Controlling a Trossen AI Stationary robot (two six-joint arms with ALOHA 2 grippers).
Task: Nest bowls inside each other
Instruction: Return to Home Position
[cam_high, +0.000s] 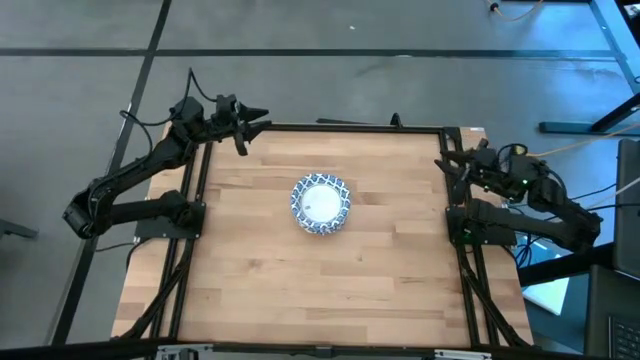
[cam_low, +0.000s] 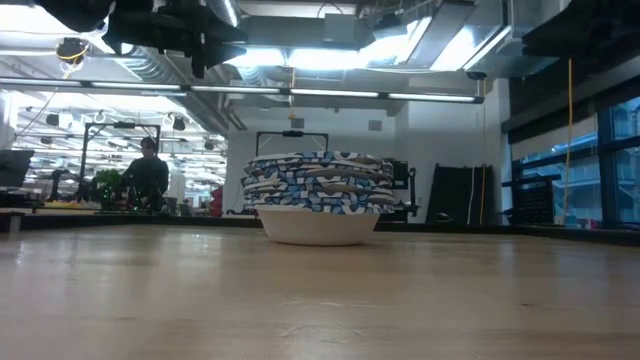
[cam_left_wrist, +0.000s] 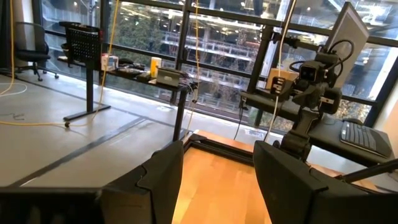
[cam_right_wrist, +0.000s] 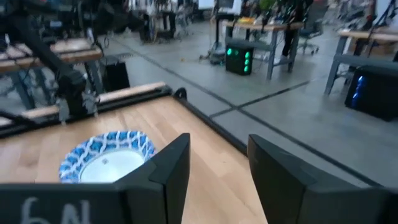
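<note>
Blue-and-white bowls (cam_high: 321, 203), one nested stack between left tool (cam_high: 250, 125) and right tool (cam_high: 447, 165), both spread, empty; probably light, bendable paper: grip at rim.

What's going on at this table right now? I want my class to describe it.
Nothing is being handled at the moment. The bowls sit nested in one stack at the middle of the table. The left gripper hangs by a corner on the table's left side, the right gripper by its right edge; both are open, empty and well clear of the stack.
</note>
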